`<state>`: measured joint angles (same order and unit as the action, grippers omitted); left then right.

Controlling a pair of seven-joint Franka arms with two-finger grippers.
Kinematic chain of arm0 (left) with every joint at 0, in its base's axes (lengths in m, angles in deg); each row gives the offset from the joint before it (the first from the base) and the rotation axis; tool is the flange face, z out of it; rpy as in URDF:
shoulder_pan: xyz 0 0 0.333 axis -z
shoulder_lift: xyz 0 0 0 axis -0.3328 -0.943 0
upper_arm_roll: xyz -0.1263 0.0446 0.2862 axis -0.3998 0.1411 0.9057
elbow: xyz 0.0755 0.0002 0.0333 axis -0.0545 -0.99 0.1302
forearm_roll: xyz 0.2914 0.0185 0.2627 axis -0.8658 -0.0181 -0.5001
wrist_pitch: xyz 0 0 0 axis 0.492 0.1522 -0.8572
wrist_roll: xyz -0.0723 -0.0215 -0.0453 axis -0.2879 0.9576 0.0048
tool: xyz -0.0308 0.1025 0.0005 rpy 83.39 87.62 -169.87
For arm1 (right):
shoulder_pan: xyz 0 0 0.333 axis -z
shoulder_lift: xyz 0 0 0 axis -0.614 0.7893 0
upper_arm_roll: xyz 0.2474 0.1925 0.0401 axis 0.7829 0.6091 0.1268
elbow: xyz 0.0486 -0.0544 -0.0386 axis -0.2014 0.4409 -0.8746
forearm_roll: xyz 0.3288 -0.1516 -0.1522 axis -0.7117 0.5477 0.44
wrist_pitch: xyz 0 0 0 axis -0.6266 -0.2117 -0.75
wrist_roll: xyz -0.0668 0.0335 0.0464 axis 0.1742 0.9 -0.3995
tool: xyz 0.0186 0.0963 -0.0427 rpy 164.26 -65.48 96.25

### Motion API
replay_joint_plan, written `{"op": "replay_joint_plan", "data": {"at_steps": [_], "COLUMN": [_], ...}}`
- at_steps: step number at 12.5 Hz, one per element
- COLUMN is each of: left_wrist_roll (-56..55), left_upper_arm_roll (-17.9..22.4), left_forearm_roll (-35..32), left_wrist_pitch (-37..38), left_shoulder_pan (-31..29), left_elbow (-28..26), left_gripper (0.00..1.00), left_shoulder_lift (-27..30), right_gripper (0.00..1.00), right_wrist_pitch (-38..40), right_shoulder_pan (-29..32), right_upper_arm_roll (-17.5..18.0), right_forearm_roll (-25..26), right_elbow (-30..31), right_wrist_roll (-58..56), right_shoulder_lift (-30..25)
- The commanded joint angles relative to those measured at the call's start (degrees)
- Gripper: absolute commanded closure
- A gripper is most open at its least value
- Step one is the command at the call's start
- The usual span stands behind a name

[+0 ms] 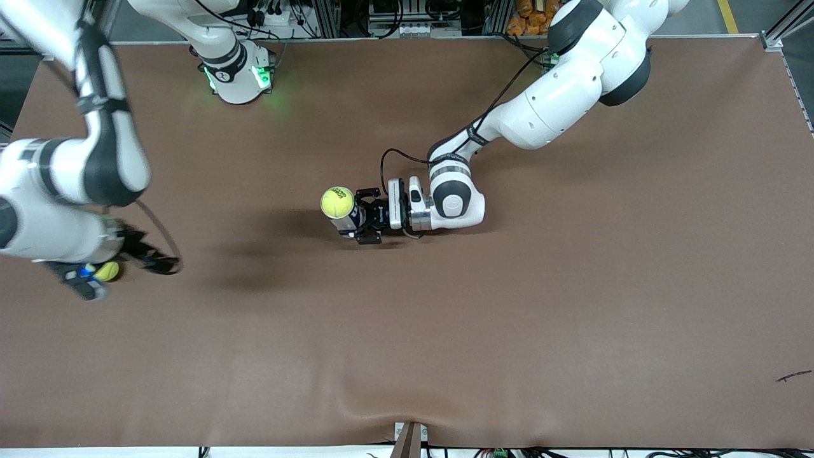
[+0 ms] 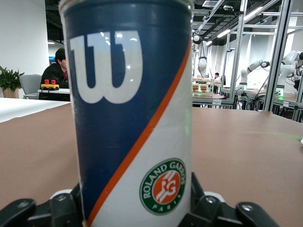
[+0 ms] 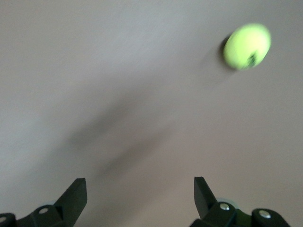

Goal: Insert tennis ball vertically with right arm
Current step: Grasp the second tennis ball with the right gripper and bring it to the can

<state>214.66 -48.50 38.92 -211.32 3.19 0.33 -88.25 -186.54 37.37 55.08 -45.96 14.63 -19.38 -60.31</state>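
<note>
The left tool (image 1: 364, 222) pinches an upright Wilson ball can (image 2: 130, 113), steadying it with a tennis ball (image 1: 337, 201) on top. The right tool (image 3: 139, 198), fingers spread, hangs above a loose tennis ball (image 3: 247, 46) on the desk (image 1: 509, 318).

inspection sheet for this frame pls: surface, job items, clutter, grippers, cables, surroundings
Surface: brown table cover, rippled at the edge nearest the front camera.
Job's things: upright Wilson tennis ball can at mid-table with a tennis ball in its open top; second tennis ball on the table toward the right arm's end.
Clutter: small dark scrap on the left arm's side of the table, close to the front camera.
Grippers: left gripper shut on the can's side; right gripper open, empty, over the table near the second ball.
Cables: black cable looping along the left arm's wrist.
Surroundings: seated person, other robot cells.
</note>
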Motion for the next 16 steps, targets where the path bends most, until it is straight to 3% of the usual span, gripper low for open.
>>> {"op": "replay_joint_plan", "data": {"at_steps": [1,6,15,16], "left_wrist_roll": [9.5,9.5,12.4,12.4], "left_upper_arm_roll": [-0.4,-0.3,-0.3,-0.3], "left_forearm_roll": [3.0,3.5,5.8,5.9], "left_wrist_pitch": [0.8,0.8,1.6,1.8], "left_shoulder_pan": [0.0,0.0,0.1,0.3], "left_elbow": [0.2,0.2,0.2,0.2], "left_gripper": [0.16,0.16,0.10,0.10], "left_shoulder_lift": [-0.7,-0.8,-0.9,-0.9], "right_gripper": [0.00,0.00,0.00,0.06], "right_wrist_pitch": [-4.4,-13.9,-21.3,-21.2], "right_shoulder_pan": [8.7,19.3,20.3,20.2], "right_upper_arm_roll": [1.5,1.6,1.7,1.7], "right_forearm_roll": [2.8,2.5,2.0,1.9], "right_elbow": [-2.2,-2.0,-1.7,-1.7], "right_wrist_roll": [-14.3,-35.3,-38.0,-37.9], "right_shoulder_lift": [4.9,13.3,18.1,18.1]}}
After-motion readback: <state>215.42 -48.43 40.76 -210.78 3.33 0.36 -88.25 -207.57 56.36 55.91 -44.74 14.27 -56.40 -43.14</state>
